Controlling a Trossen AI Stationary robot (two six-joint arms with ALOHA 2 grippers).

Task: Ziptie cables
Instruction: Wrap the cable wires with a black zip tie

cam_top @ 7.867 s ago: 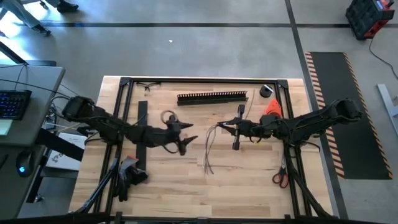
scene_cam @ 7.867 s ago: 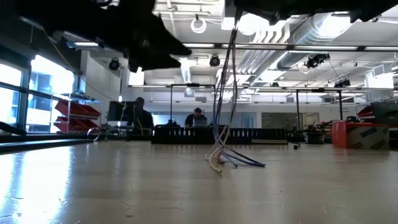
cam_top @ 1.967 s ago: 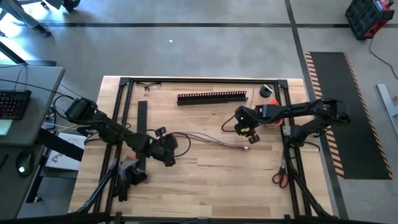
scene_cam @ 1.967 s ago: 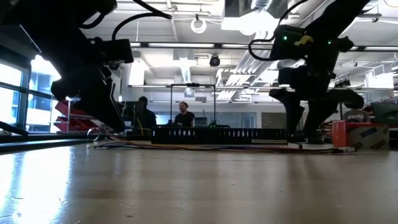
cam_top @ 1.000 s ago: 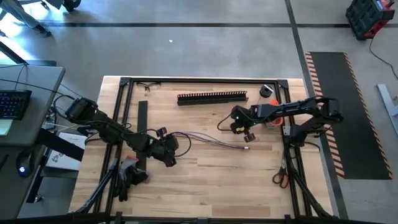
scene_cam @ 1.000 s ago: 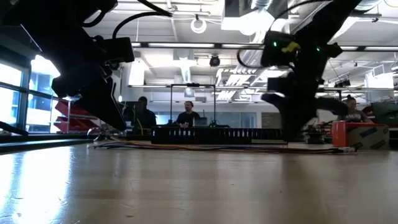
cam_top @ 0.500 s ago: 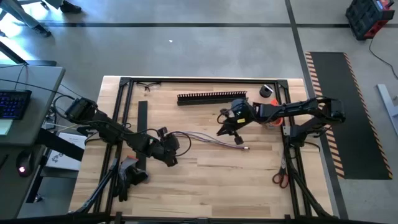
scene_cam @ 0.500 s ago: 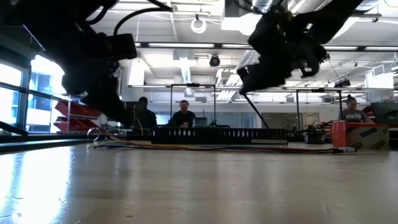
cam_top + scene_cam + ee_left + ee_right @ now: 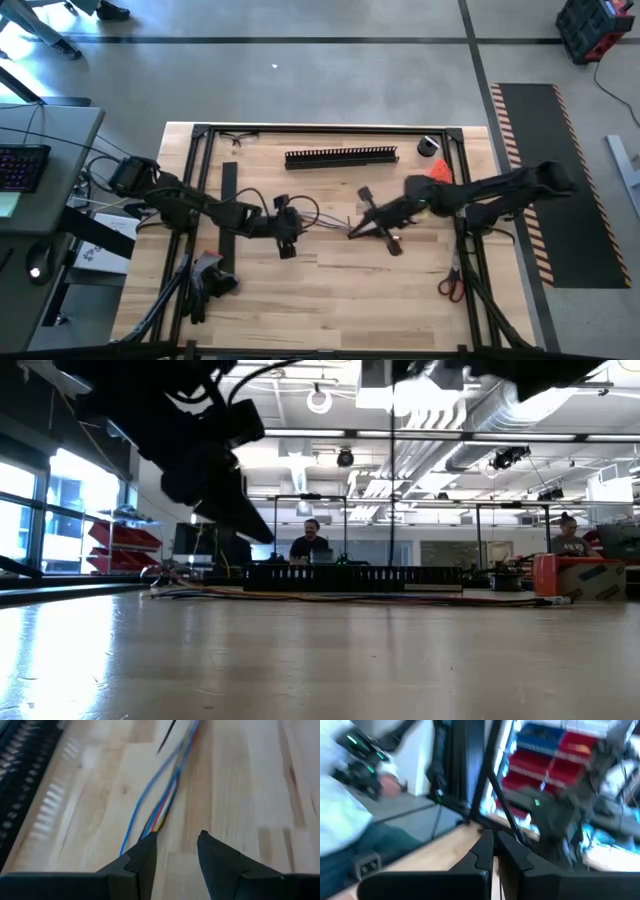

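Wooden planks make up your table (image 9: 330, 290), ringed by a black metal frame (image 9: 330, 128), with grey floor around it and a desk with a keyboard (image 9: 22, 165) off the left edge. Starting at your left, the left arm reaches in from the table's left side and its gripper (image 9: 287, 232) sits near the middle of the table, over the near end of the cables (image 9: 318, 216). Your left wrist view shows its two fingers (image 9: 145, 857) standing apart with bare wood between them, and the cables (image 9: 162, 805), blue, red and dark strands, run away just ahead of the left fingertip; nothing is held. Above that spot a long black slotted strip (image 9: 341, 156) lies along the far side of the table, and a second black strip (image 9: 228, 215) lies lengthwise under the left arm. Moving right, the cables spread toward the centre, where the right gripper (image 9: 358, 229) is high above them. In your right wrist view its fingers (image 9: 487, 851) are pressed together, with a thin dark strand (image 9: 502, 807) rising from between the tips. Farther right you have an orange object (image 9: 438, 173) by the frame and red-handled scissors (image 9: 451, 285) near the front right corner.
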